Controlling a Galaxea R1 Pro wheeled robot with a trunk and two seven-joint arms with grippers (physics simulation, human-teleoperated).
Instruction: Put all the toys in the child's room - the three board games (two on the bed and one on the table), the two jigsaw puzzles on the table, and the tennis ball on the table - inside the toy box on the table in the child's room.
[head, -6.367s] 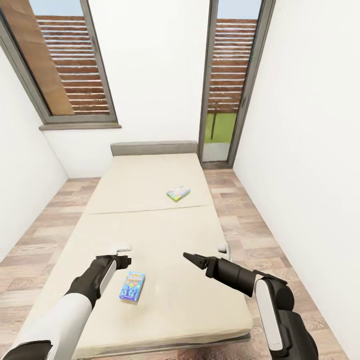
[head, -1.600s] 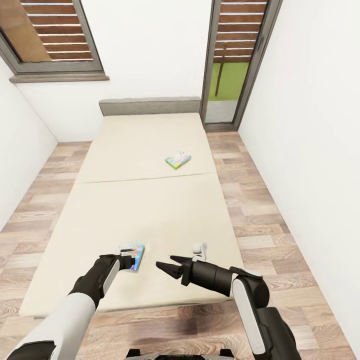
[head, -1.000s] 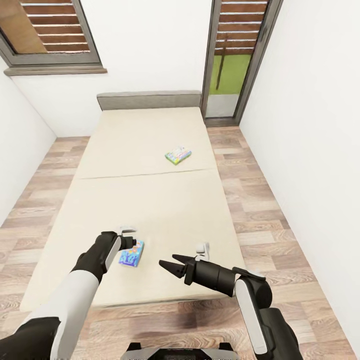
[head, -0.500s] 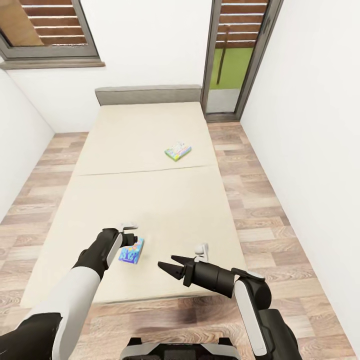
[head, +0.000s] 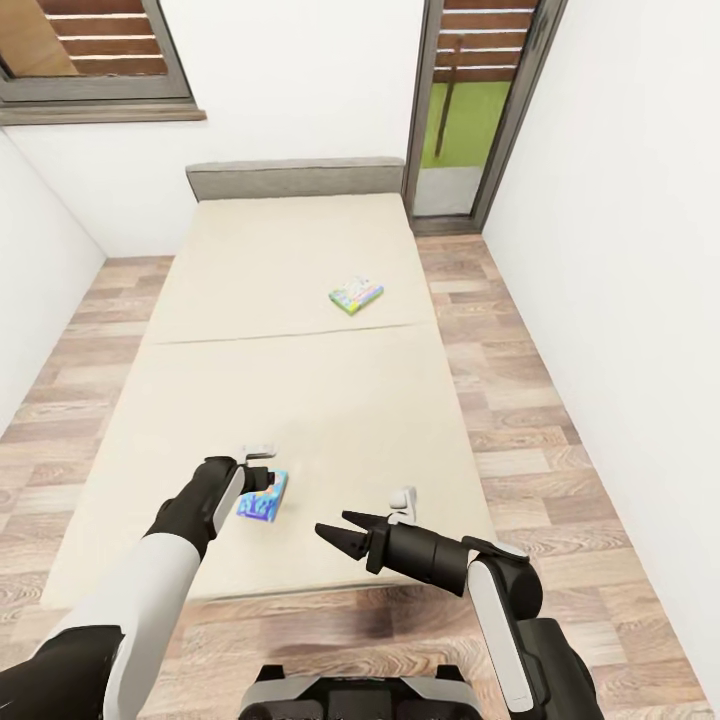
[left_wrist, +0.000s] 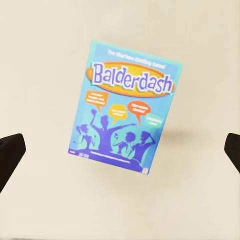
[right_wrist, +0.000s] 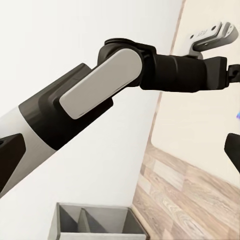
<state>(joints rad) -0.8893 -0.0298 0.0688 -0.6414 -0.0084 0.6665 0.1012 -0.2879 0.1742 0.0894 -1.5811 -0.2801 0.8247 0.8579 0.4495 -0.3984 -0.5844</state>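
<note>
A blue Balderdash board game (head: 262, 497) lies flat on the cream bed (head: 300, 390) near its front edge. My left gripper (head: 262, 478) hangs just above the box's far end, pointing down. In the left wrist view the box (left_wrist: 125, 114) sits between my two black fingertips (left_wrist: 10, 157), which stand wide apart and touch nothing. A second, pastel board game (head: 356, 295) lies farther up the bed, right of centre. My right gripper (head: 337, 532) is open and holds nothing, hovering over the bed's front edge to the right of the blue box.
A grey headboard (head: 295, 180) and white wall close the bed's far end, with a glass door (head: 460, 110) at the back right. Wood floor (head: 520, 420) runs along both sides. The right wrist view shows my left arm (right_wrist: 125, 75) and a grey divided bin (right_wrist: 95, 222).
The head view has shifted slightly, so the bed sits a little higher in the picture. My left gripper stays over the blue box; the right arm has barely moved.
</note>
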